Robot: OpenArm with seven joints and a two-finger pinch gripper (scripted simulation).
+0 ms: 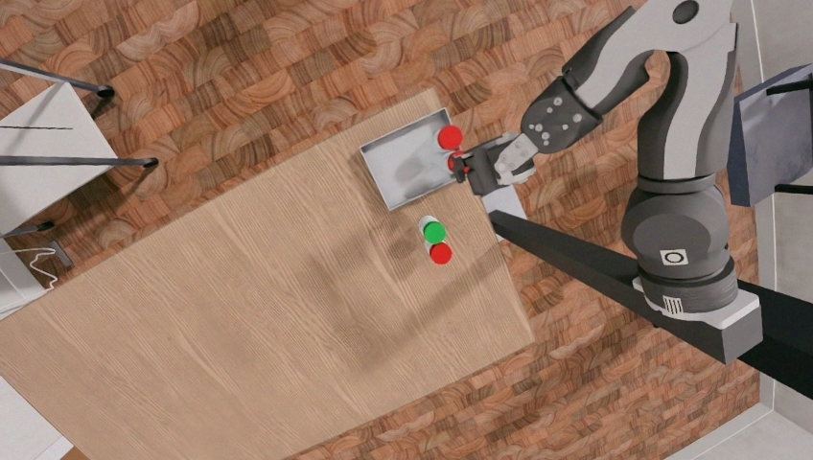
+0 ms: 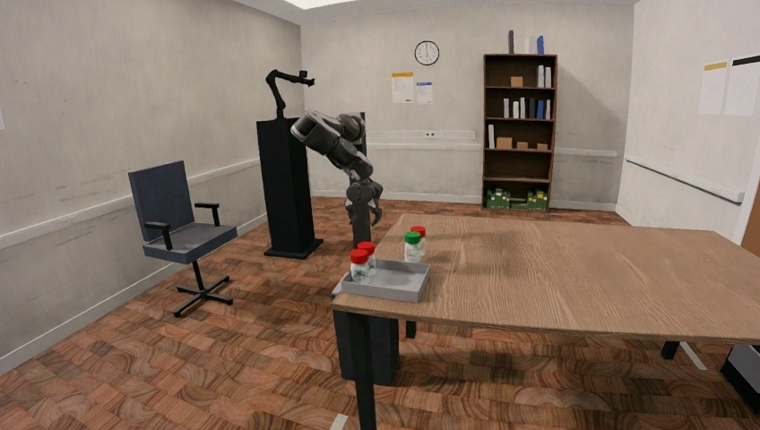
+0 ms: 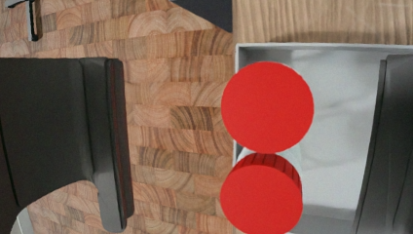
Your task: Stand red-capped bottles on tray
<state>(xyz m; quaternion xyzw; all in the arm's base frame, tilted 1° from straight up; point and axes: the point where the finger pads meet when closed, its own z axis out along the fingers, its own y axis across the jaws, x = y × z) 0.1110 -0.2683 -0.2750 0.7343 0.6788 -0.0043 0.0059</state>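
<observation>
A grey tray point(image 1: 399, 176) point(image 2: 384, 291) point(image 3: 341, 97) sits at the table's front left corner. Two red-capped bottles stand in it along its edge: one point(image 1: 450, 137) point(image 2: 359, 264) point(image 3: 260, 195) clear of the gripper, and one point(image 1: 455, 161) point(image 2: 367, 249) point(image 3: 267, 107) right below the fingers. My gripper point(image 1: 463, 166) point(image 2: 363, 215) point(image 3: 229, 158) hangs above that bottle, open and holding nothing, its fingers wide on either side of the cap. On the bare table beside the tray stand a green-capped bottle point(image 1: 433, 230) point(image 2: 412, 245) and a third red-capped bottle point(image 1: 440, 253) point(image 2: 419, 231), close together.
The tray lies right at the table edge point(image 1: 484, 199), with wooden floor beyond it. The arm's black pedestal point(image 2: 286, 186) stands behind the table, and a blue chair point(image 2: 170, 212) to the left. A bookshelf point(image 2: 520, 133) is at the back wall.
</observation>
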